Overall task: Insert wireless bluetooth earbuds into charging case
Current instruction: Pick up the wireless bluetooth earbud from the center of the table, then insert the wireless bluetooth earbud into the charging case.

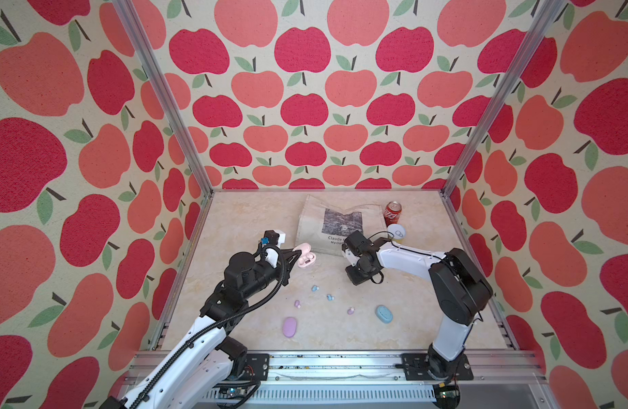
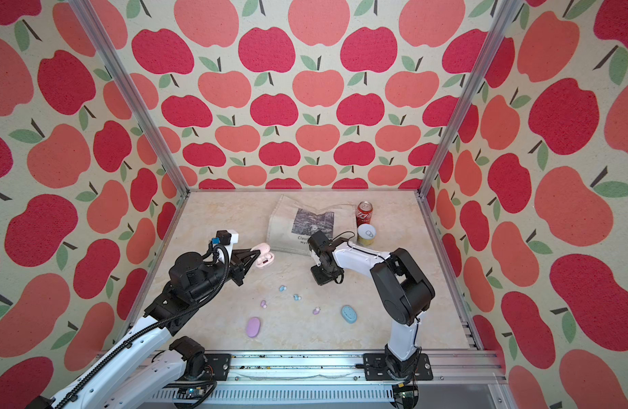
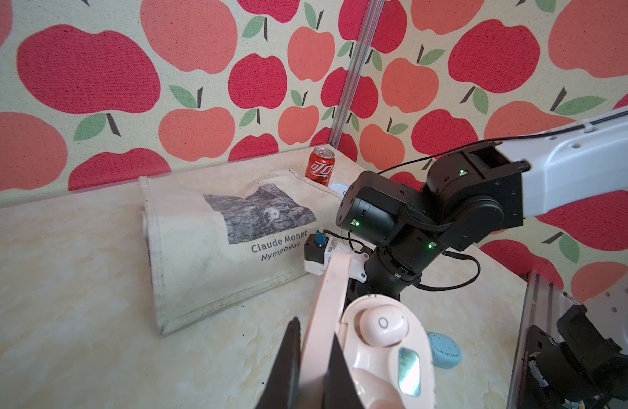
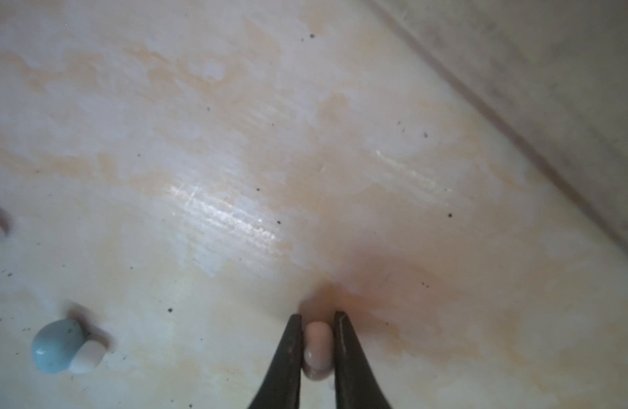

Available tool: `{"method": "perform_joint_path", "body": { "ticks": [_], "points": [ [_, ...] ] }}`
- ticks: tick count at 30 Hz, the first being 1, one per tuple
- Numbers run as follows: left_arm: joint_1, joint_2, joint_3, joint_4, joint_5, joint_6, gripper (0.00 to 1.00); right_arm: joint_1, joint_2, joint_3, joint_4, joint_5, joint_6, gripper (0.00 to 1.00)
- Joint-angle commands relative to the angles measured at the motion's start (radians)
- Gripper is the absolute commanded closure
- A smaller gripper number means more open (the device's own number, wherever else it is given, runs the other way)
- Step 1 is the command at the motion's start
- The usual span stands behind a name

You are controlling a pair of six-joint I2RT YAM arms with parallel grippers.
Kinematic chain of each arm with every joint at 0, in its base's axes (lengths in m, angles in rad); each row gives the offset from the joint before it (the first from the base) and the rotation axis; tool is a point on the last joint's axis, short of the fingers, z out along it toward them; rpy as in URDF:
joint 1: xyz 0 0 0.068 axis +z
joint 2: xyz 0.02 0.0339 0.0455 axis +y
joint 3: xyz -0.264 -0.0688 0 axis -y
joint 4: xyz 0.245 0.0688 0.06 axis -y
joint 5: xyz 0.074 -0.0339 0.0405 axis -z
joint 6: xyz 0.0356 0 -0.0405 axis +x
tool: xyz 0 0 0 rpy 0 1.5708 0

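On your left, the left tool [image 3: 314, 354] is clenched on the raised lid [image 3: 332, 283] of the pink case [image 1: 307, 261]. That grip probably serves to prop the case open and steady it above the counter [image 1: 234, 219], so a bud can be pressed in without the case shifting. One seated bud [image 3: 383, 324] already fills a socket. Whether the socket beside it is empty you cannot tell from the left wrist view. Nearer you lies the shut lilac case [image 1: 290, 326], and just right of it four loose buds are scattered well apart: two lilac buds [image 1: 297, 304] [image 1: 350, 311] and two blue buds [image 1: 315, 288] [image 1: 329, 297], waiting for their own cases. Further right, the right tool [image 4: 318, 317] points straight down at the counter with its jaws closed in against both sides of a pink bud [image 4: 318, 345]. It pinches across the narrow width, likely because that grip leaves the bud's ends clear for seating. Whether the bud has left the counter you cannot tell. The blue case [image 1: 384, 313] lies shut at far right.
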Motion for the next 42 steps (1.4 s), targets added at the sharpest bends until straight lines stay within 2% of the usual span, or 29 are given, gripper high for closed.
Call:
{"method": "perform_joint_path", "body": {
  "ticks": [1,6,11,15,25,32,42],
  "points": [
    [-0.006,0.016,-0.018,0.072,0.011,-0.001,1.0,-0.005,-0.008,0.027,-0.039,-0.009,0.015,0.91],
    [-0.019,0.099,-0.032,0.169,0.022,0.037,1.0,-0.053,-0.092,0.03,-0.02,-0.079,0.05,0.92],
    [-0.051,0.212,-0.018,0.23,0.071,0.118,1.0,-0.121,-0.218,0.011,0.029,-0.23,0.116,0.92],
    [-0.085,0.298,0.011,0.256,0.063,0.171,1.0,-0.155,-0.332,-0.01,0.089,-0.347,0.177,0.92],
    [-0.117,0.447,0.032,0.376,0.037,0.172,1.0,-0.161,-0.53,-0.036,0.222,-0.55,0.319,0.92],
    [-0.124,0.484,0.041,0.41,0.028,0.148,1.0,-0.131,-0.561,-0.05,0.281,-0.6,0.38,0.91],
    [-0.133,0.496,0.045,0.431,0.016,0.119,1.0,-0.056,-0.531,-0.066,0.4,-0.608,0.459,0.9]
  ]
}}
